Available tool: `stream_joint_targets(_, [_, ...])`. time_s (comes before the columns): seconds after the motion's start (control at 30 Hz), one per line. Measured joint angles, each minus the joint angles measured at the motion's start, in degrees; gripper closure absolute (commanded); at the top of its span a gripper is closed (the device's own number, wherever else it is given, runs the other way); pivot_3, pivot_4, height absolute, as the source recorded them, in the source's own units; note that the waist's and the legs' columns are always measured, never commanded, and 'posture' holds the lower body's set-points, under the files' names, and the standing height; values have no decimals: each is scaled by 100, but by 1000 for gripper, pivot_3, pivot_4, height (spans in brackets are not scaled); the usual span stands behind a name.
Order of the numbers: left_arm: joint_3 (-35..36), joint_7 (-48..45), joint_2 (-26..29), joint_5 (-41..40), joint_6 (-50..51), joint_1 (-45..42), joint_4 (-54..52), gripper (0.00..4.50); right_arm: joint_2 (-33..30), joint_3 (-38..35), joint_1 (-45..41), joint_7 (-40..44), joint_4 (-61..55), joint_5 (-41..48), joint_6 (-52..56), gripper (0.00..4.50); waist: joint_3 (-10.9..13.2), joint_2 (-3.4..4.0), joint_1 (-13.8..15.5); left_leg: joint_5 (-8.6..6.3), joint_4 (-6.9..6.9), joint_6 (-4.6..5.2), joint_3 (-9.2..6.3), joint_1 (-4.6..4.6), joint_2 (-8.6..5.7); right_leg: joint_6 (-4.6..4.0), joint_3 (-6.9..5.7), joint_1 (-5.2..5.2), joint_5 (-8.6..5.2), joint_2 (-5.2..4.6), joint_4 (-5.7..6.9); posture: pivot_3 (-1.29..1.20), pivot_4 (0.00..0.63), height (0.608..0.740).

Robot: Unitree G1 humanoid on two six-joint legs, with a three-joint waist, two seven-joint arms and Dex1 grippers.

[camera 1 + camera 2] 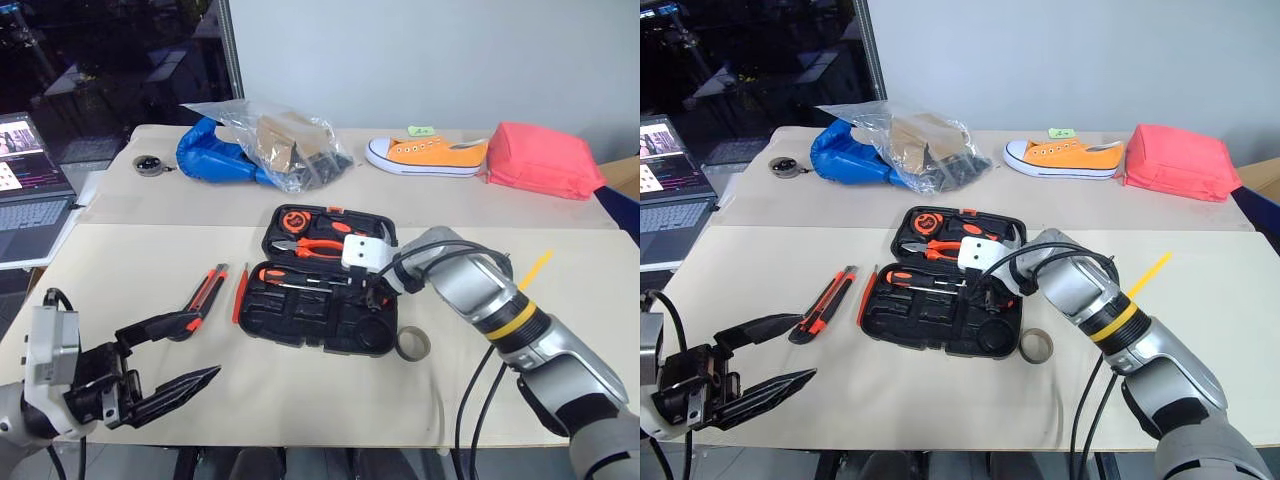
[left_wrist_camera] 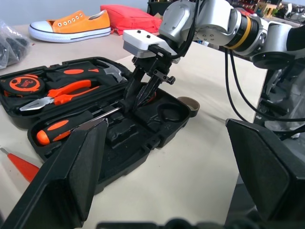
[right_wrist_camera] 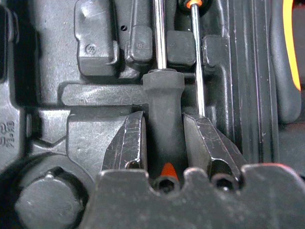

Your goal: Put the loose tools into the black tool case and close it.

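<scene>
Right wrist view: right claw (image 3: 164,143) clamps screwdriver (image 3: 164,124) in case (image 1: 320,310); left claw (image 1: 180,355) wide.

An orange sneaker (image 1: 428,155) with a white sole stands on its sole at the far edge of the counter (image 1: 157,361). Just beside the sneaker, on its right, sits a pink-red pouch (image 1: 542,160). To the left of the sneaker lies a clear plastic bag (image 1: 285,145) with brown and dark things inside. A blue bundle (image 1: 215,157) touches that bag, farther from the sneaker. Past the bundle, still farther from the sneaker, rests a small round black thing (image 1: 150,164). Well apart from the sneaker, toward the near side, a roll of tape (image 1: 412,343) lies flat. A laptop (image 1: 30,195) stands open far to the sneaker's left.
</scene>
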Motion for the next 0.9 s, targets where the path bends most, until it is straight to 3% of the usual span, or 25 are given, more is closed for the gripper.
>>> stream_joint_targets(0.07, [-78,-13,3,15,-2,-46,6,275,14,-2,0,6,1,-3,6,2673,0,0,-3,0,0,0,1,0,-1,0,0,0,0,0,0,0,150,740])
stream_joint_targets(0.13, [-128,-27,4,18,-3,-104,11,275,11,-10,0,23,0,-10,-3,2134,-1,0,-4,0,0,0,0,0,-1,0,0,0,0,1,0,0,150,740])
stream_joint_targets(0.37, [-362,-72,20,166,-6,-280,176,275,-92,-604,259,467,-585,635,-40,2134,-1,0,-12,0,0,0,-2,-4,-1,0,0,-2,0,6,2,0,150,740])
stream_joint_targets(0.47, [-448,-74,23,223,-7,-379,273,275,63,-1165,490,449,-755,1043,-295,2764,-1,0,-5,0,8,0,-3,-2,-3,1,1,1,0,5,11,0,150,740])
stream_joint_targets(0.63, [-594,-98,24,265,-9,-544,398,275,325,-1745,1016,-17,-859,1323,-559,4447,-1,0,7,1,17,-1,-2,2,-5,2,3,2,-1,5,29,0,150,740])
stream_joint_targets(0.9, [-642,-112,24,319,-9,-637,476,275,367,-1856,1124,-1190,-699,784,-695,4482,-1,0,-11,3,18,-3,10,12,-11,-1,7,3,-2,11,38,0,150,740])
